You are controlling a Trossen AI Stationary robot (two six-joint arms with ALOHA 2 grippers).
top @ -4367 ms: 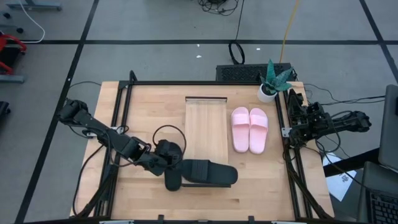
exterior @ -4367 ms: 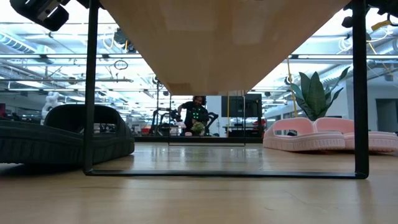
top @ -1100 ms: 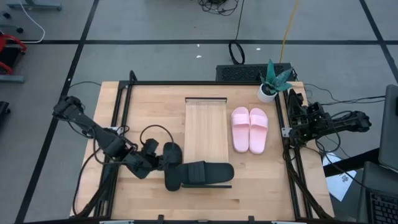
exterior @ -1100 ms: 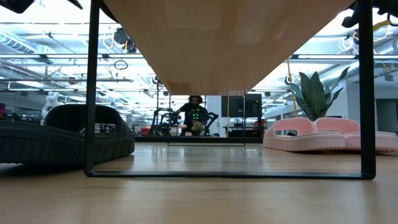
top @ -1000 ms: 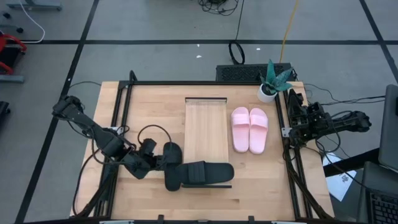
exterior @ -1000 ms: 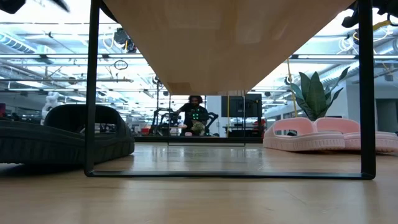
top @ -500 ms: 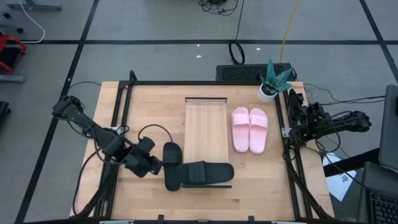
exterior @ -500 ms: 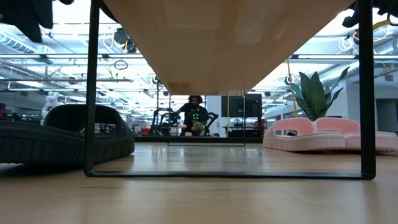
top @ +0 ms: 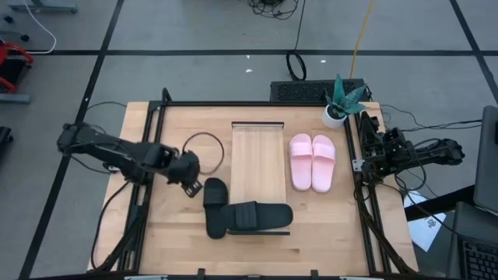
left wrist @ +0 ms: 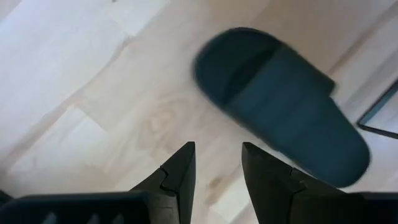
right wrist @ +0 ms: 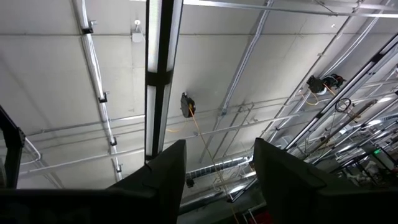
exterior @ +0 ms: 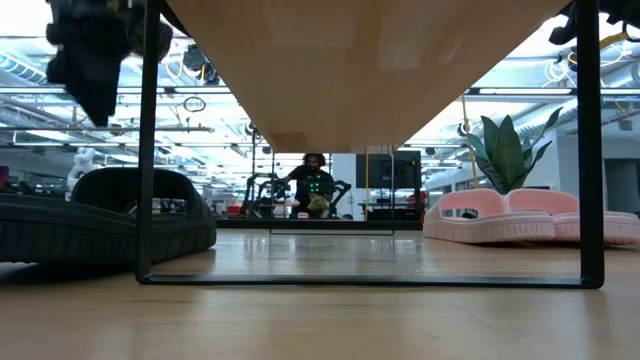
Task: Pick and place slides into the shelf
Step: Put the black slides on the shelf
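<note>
The left tool hangs above the surface with its two fingers a narrow gap apart and nothing between them. One black slide lies just below and ahead of it, flat on the wood beside the shelf. The other black slide lies crosswise at the shelf's near end, with part of it seeming to rest over the frame. The pink pair sits side by side on the far side of the shelf. No slide lies properly on the shelf, so I judge most of the task remains.

The risk I see is the narrow gap. If the left tool moves over the slide and drops with this gap, the fingers may land on the strap instead of straddling it and push the slide into its crosswise partner. The right tool waits off the edge, aimed at the ceiling, its fingers apart and empty.
</note>
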